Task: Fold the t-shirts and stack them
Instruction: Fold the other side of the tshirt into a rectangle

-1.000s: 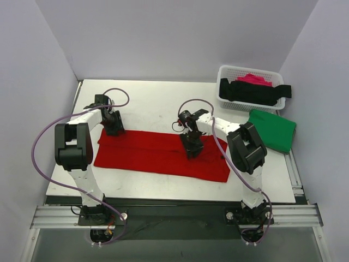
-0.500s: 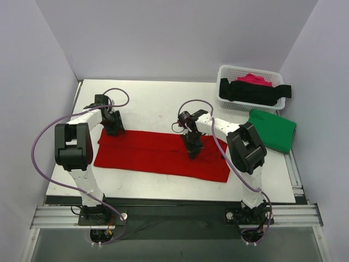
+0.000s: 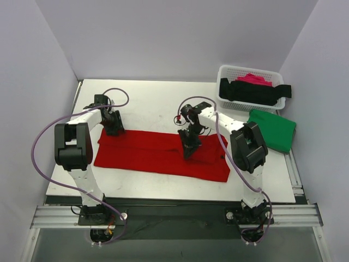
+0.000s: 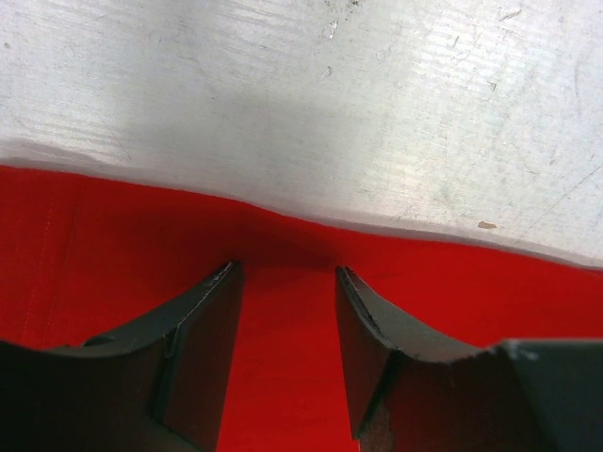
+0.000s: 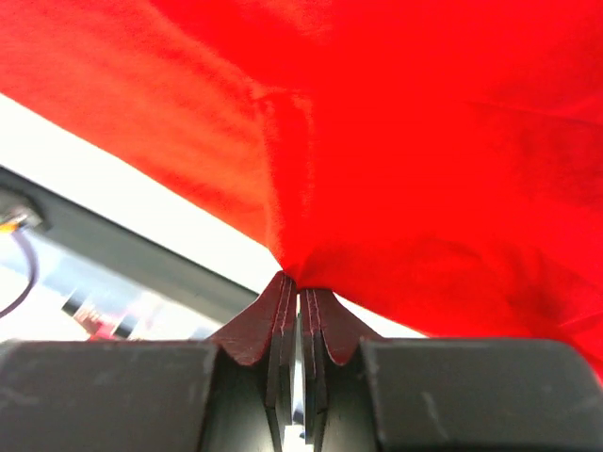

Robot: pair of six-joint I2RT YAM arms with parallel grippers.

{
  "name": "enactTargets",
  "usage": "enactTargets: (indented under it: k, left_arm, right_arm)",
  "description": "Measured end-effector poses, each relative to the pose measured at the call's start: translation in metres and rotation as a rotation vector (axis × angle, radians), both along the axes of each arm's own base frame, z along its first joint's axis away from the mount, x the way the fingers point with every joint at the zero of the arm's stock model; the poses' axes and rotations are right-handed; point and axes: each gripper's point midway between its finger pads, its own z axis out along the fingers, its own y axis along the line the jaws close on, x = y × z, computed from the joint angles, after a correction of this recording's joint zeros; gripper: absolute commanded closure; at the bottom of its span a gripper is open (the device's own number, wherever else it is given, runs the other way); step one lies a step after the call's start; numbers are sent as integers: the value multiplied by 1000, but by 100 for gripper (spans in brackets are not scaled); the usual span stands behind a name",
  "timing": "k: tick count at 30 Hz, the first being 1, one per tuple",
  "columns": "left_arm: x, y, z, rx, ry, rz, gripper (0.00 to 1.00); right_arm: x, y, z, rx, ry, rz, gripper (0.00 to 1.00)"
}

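The large red t-shirt [image 3: 147, 154] lies flat as a long strip across the table's middle. My left gripper [image 3: 113, 126] is at its far left corner. In the left wrist view it [image 4: 285, 271] is open, with its fingers astride the red cloth [image 4: 113, 245] just inside the far edge. My right gripper [image 3: 189, 146] is over the shirt's middle. In the right wrist view it [image 5: 298, 282] is shut on a pinch of red cloth [image 5: 424, 141], which hangs from the tips. The green t-shirt [image 3: 272, 130] lies folded at the right. The black t-shirt [image 3: 253, 93] and the pink one [image 3: 253, 79] are in the basket.
The white lattice basket [image 3: 224, 73] stands at the far right corner, with the black shirt draped over its rim. Grey walls close in the table on three sides. The bare table top [image 3: 152, 106] lies beyond the red shirt.
My right wrist has risen and shifted slightly toward the far left, now shut on the red cloth. The left arm has not moved.
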Motion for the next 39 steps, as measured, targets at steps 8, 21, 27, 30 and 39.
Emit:
enactTargets:
  k: [8, 21, 27, 30, 39]
  left_arm:
    - [1, -1, 0, -4, -3, -1, 46]
    - [1, -2, 0, -10, -12, 1, 46]
    - [1, -2, 0, -11, -13, 3, 46]
    - [1, -2, 0, -10, -13, 2, 46]
    - [1, -1, 0, -9, -13, 3, 45]
  right_arm:
    - [-12, 14, -2, 73, 143, -2, 95]
    - [-16, 17, -1, 90, 228, -19, 79]
    - [-7, 22, 6, 120, 206, -26, 74]
    - [-2, 20, 5, 119, 202, -39, 67]
    - [36, -44, -5, 5, 73, -282, 54]
